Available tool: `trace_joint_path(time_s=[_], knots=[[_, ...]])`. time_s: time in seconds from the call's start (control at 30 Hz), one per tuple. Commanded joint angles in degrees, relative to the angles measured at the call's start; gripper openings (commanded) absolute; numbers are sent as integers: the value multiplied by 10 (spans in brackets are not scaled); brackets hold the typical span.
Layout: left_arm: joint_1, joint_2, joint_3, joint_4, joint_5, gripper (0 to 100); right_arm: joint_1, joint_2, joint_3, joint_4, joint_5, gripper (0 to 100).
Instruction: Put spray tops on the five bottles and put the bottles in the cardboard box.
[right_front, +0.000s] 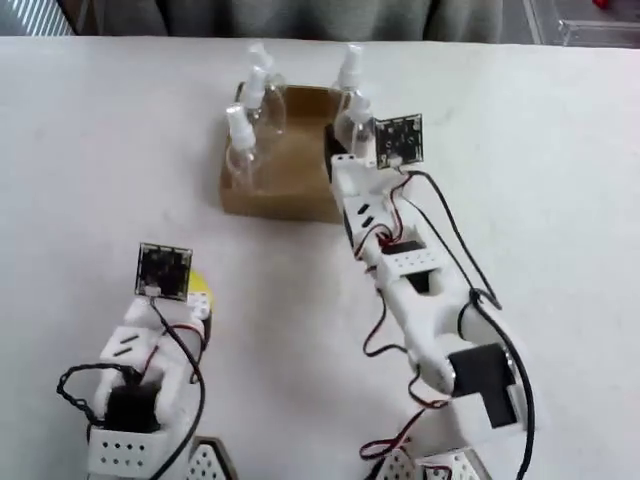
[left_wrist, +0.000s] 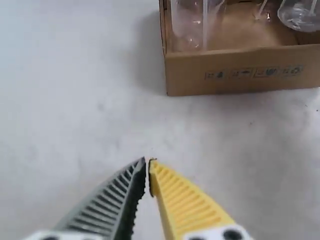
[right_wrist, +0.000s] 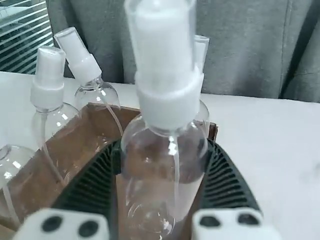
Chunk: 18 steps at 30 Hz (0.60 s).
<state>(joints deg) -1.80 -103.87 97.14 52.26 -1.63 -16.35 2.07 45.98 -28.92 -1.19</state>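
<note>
The right gripper (right_wrist: 162, 150), with black ridged fingers, was clamped around the body of a clear plastic bottle with a white spray top (right_wrist: 165, 170), holding it upright. In the high view this bottle (right_front: 357, 125) was at the right side of the open brown cardboard box (right_front: 280, 205), towards its near corner. Whether the bottle's base touched the box floor could not be told. Four more clear bottles (right_front: 268, 105) with white spray tops stood upright in the box, three along its left side and one at the far right. The left gripper (left_wrist: 147, 167), one finger grey and one yellow, was closed on nothing, low over the white table (right_front: 100, 150), near and left of the box (left_wrist: 240, 75) and well apart from it.
</note>
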Motion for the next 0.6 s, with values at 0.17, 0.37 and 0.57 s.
trace_joint_path(time_s=[0.17, 0.37, 0.57], knots=[[-7, -6, -2, 2, -5, 20, 3, 60, -66, -17, 4, 15], [-7, -6, -2, 2, -5, 20, 3, 110, -88, -43, 7, 15], [-7, -6, -2, 2, -5, 20, 3, 131, -88, -61, 8, 15]])
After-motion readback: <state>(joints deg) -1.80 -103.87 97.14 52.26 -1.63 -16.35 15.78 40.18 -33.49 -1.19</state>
